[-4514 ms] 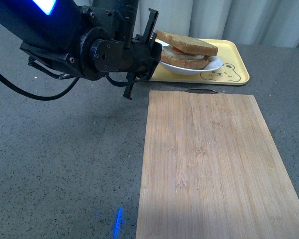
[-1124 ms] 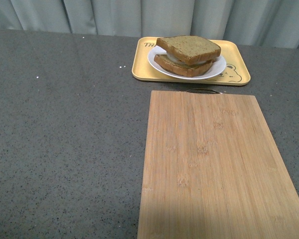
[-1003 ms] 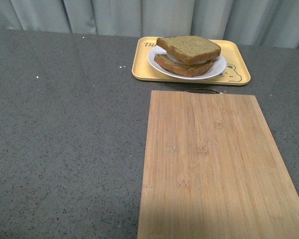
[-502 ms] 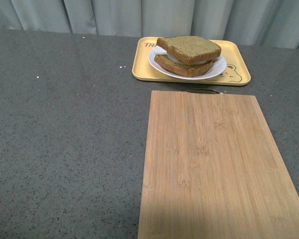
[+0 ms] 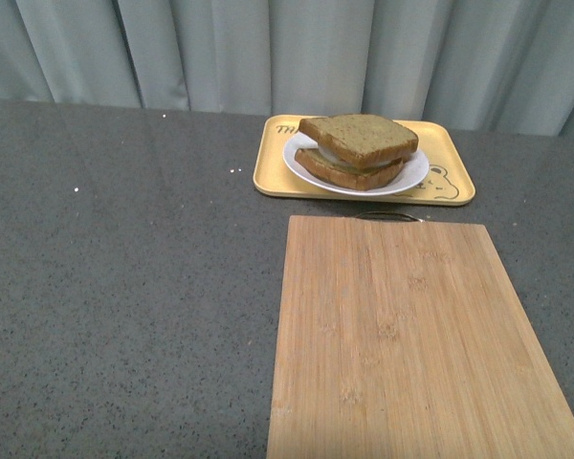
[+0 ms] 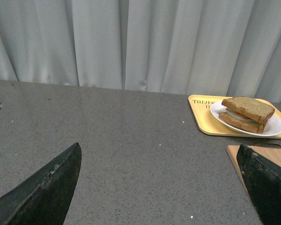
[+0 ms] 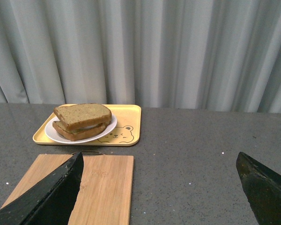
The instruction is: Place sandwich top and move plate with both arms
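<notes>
Well back from the plate (image 5: 416, 176), left end effector (image 6: 159, 187) and right end effector (image 7: 161, 187) hover spread wide.

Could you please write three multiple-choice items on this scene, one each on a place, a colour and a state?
1. The plate rests on:
A. the cutting board
B. the yellow tray
C. the bare table

2. The tray is:
A. yellow
B. blue
C. red

3. The sandwich top is:
A. held in a gripper
B. flat on the board
C. lying on the sandwich

Answers: 1 B, tray rim shows around the plate; 2 A, yellow with a bear drawing; 3 C, it covers the lower slice, with both grippers open and empty.
</notes>
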You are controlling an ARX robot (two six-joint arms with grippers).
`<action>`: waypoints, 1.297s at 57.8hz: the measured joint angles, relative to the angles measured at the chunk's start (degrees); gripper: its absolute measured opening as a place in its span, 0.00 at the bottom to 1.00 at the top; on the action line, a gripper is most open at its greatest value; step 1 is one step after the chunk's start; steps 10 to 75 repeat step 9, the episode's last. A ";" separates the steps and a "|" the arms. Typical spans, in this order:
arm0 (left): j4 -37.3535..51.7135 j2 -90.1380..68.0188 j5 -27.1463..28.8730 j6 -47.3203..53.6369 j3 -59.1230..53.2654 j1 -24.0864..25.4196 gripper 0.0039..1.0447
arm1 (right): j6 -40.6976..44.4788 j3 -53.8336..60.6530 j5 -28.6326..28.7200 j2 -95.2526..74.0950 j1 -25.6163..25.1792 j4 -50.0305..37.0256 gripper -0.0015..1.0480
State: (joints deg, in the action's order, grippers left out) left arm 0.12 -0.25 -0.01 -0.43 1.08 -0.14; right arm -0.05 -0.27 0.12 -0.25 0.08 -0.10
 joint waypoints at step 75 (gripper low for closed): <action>0.02 0.00 0.00 0.00 0.00 0.00 0.94 | 0.00 0.00 0.00 0.00 0.00 0.00 0.91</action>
